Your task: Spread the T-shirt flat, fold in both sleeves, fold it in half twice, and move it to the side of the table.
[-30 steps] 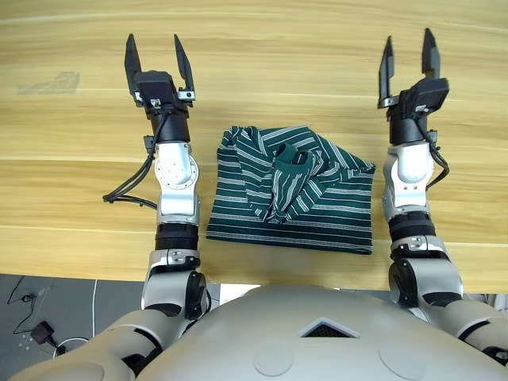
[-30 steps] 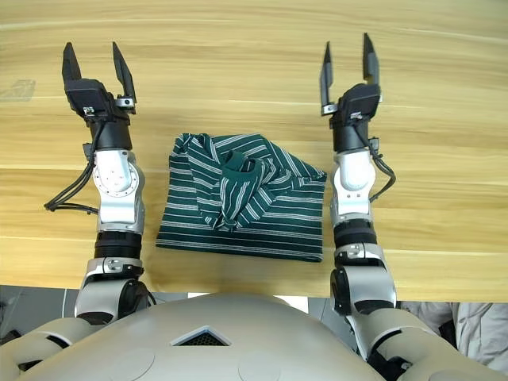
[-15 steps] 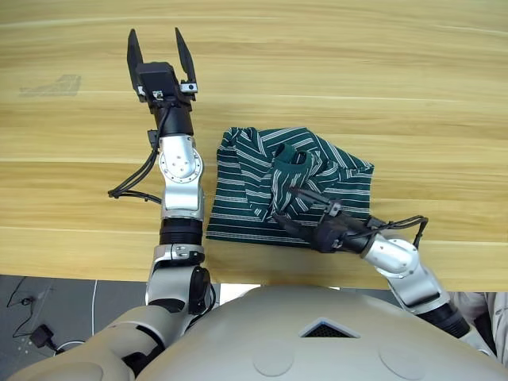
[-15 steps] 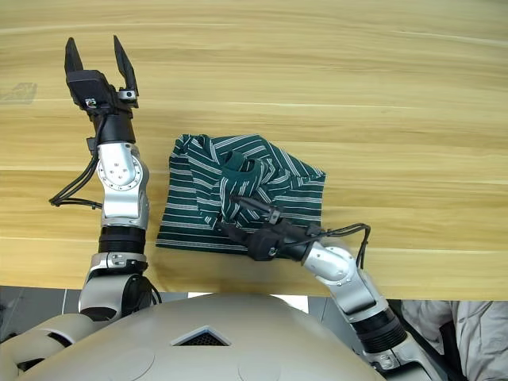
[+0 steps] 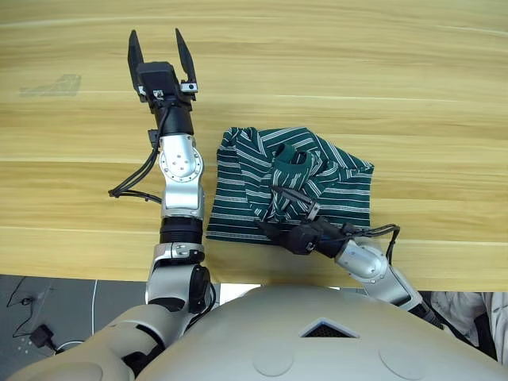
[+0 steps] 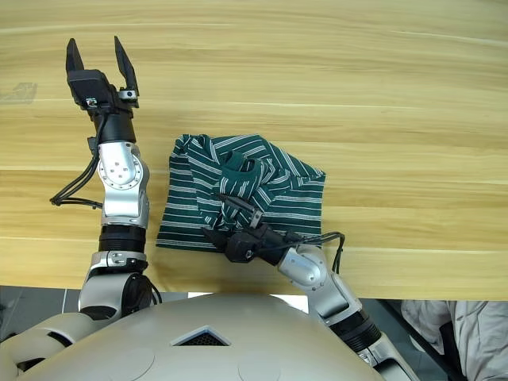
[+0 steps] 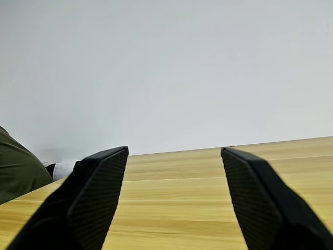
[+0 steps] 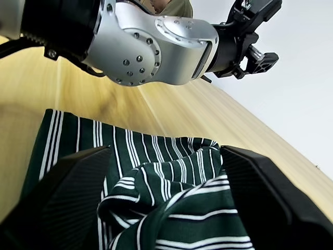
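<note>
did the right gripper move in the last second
Yes. The right gripper swung from right of the T-shirt to its near edge, now pointing left.

Both head eyes look steeply down on one table (image 5: 397, 63); left wrist camera faces level across it, right wrist camera sits close over the T-shirt (image 8: 171, 221).
</note>
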Available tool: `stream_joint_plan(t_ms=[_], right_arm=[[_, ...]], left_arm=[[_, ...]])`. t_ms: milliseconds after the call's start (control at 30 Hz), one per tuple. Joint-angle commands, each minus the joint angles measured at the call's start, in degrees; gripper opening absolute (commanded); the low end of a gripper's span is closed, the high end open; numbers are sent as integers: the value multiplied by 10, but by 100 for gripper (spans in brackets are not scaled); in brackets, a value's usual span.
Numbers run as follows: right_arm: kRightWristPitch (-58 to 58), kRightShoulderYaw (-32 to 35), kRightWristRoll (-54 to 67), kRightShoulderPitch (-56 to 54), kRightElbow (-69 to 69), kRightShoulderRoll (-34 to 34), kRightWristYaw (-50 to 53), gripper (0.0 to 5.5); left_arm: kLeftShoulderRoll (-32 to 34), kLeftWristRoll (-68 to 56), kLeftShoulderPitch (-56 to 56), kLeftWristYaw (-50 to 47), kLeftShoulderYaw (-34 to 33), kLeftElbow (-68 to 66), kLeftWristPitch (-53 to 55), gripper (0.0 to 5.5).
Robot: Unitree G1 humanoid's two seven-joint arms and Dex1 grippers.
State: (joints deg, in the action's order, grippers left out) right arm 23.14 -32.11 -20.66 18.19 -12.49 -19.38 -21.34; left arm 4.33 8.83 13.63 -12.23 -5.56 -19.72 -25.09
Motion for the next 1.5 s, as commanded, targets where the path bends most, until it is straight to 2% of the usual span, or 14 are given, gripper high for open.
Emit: stream_joint_plan(t_ms=[33,233,500,900,1067,1167,1333,1500], right_arm=[[15,10,-2,2,22,0,22,389],[-23,25,10,4,55,33,52,389],[-130,43,93,15,46,60,24,389],[-154,31,96,9,34,55,8,176],[-150,22,88,-5,40,53,3,61],[-150,27,104,-22,35,51,-13,13],[-168,57,200,-53,-5,44,-76,1],[-185,71,237,-81,-21,35,-112,1]], left_arm=[[5,0,-8,-5,-4,8,2,333],[7,0,-9,-6,-8,10,5,333],[10,-1,-11,-8,-14,11,6,333],[14,-1,-9,-7,-13,1,4,333],[16,-1,-7,-8,-13,-6,1,333],[17,0,-5,-10,-14,-12,-2,333],[16,2,-2,-12,-11,-21,-5,333],[16,5,2,-2,0,-31,-2,333]])
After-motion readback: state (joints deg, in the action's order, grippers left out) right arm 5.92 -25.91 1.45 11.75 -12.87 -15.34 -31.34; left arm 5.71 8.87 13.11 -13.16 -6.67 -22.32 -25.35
